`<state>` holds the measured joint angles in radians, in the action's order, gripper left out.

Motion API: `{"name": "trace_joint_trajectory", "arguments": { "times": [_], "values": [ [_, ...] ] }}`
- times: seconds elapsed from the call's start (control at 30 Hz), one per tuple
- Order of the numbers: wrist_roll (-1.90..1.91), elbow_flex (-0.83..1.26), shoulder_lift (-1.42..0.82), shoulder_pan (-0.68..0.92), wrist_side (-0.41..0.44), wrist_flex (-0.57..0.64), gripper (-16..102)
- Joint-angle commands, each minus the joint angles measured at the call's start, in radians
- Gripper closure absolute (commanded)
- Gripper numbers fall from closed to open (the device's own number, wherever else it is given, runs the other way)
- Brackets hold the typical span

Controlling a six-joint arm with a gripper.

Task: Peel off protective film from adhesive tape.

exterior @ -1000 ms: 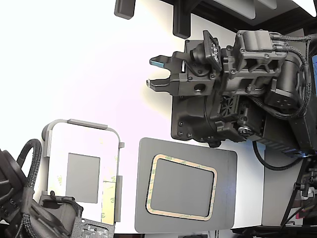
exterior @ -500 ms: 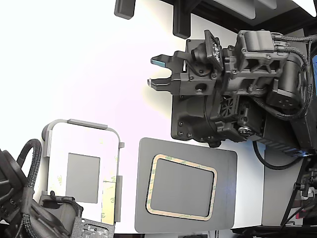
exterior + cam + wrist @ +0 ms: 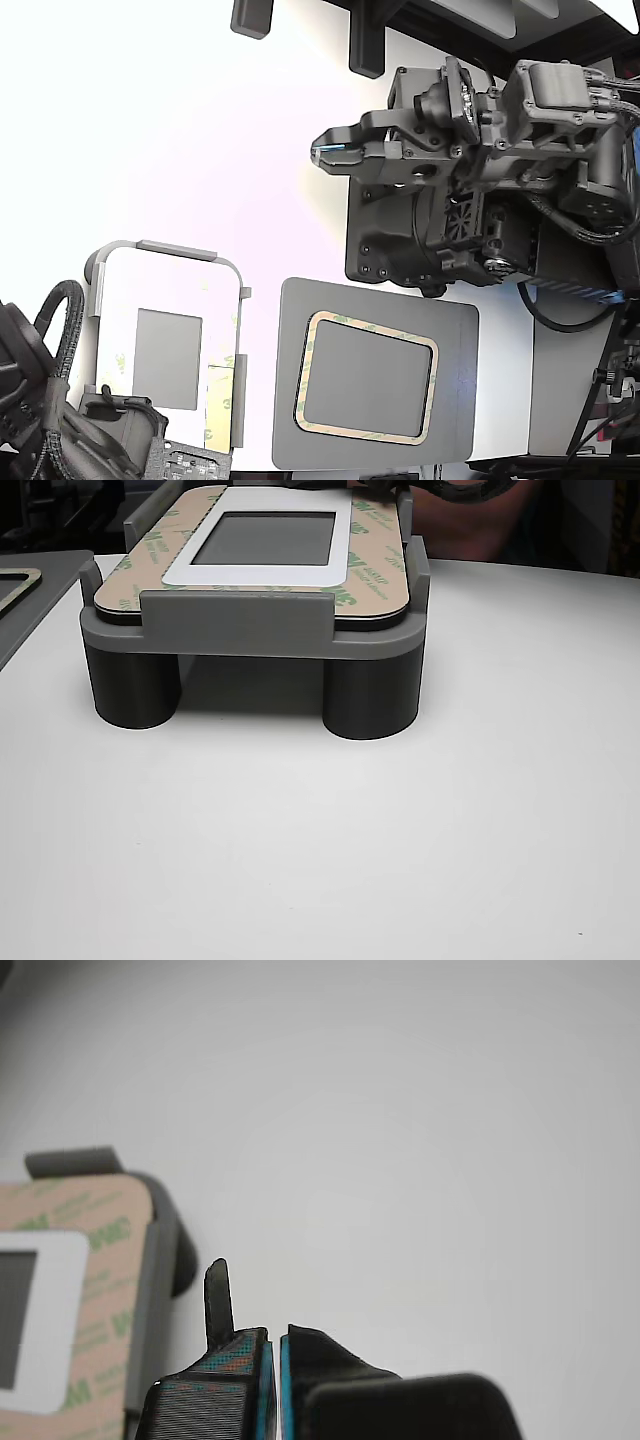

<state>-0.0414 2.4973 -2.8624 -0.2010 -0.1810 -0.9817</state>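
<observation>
Currently | grey fixture [image 3: 165,255] holding a white-framed panel: well left of grey plate [image 3: 455,330] | protective film [image 3: 368,326]: tan ring lying flat on that plate, covering the adhesive tape | gripper [image 3: 322,153]: above the plate, well clear, jaws closed on nothing.

A grey fixture [image 3: 255,630] on round legs holds a tan-filmed panel [image 3: 262,540] on the white table [image 3: 350,860].

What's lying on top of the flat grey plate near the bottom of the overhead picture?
On the grey plate lies the tan film ring, framing a dark grey rectangle. Any tape beneath the ring is covered, so it cannot be seen.
</observation>
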Motion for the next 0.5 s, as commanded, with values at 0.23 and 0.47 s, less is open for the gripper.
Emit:
{"name": "trace_joint_trajectory", "arguments": {
  "times": [0.23, 0.47],
  "values": [
    [-0.549, -0.146, 0.135, 0.156, 0.078, 0.003, 96],
    [-0.850, -0.169, 0.233, 0.353, 0.262, 0.080, 97]
  ]
}}
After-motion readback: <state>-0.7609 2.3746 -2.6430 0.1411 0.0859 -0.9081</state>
